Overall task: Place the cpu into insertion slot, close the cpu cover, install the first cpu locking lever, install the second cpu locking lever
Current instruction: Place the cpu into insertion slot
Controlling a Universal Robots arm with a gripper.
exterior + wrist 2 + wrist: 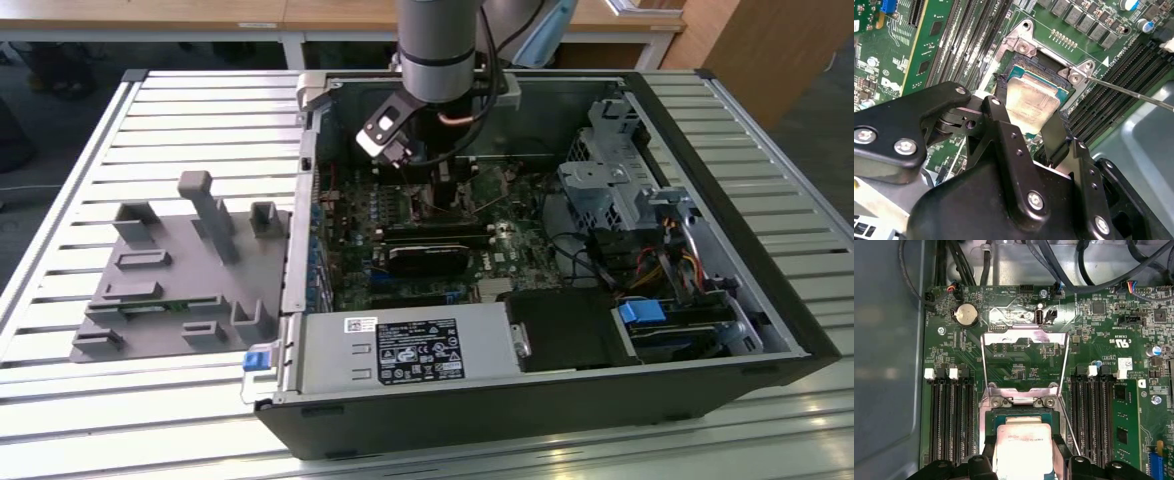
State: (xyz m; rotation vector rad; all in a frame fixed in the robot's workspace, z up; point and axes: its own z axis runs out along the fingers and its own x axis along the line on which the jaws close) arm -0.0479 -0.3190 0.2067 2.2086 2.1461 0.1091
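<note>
Slatted metal table [80,420] carrying an open computer case [534,425]. At eleven o'clock inside it, in the exterior view, the gripper [1023,459] pinches the cpu [1024,442] by two opposite edges, at its socket [1041,62]. The cpu cover [1024,336] stands open. The chip looks light, stiff and fragile underneath, so I'd judge edges only.

the cpu [1023,447] has a silvery-grey metal top with a dull, brushed sheen. the cpu cover [1024,336] is bare bright metal, glossy where the light hits it, and the thin lever [1134,92] beside it is shiny metal wire. the fingers [1055,137] are smooth matt black. the circuit board [1019,367] has a glossy green coat. the desk [200,100] is slatted pale metal with a satin shine; the grey holder [174,270] on it looks like matt plastic.
</note>
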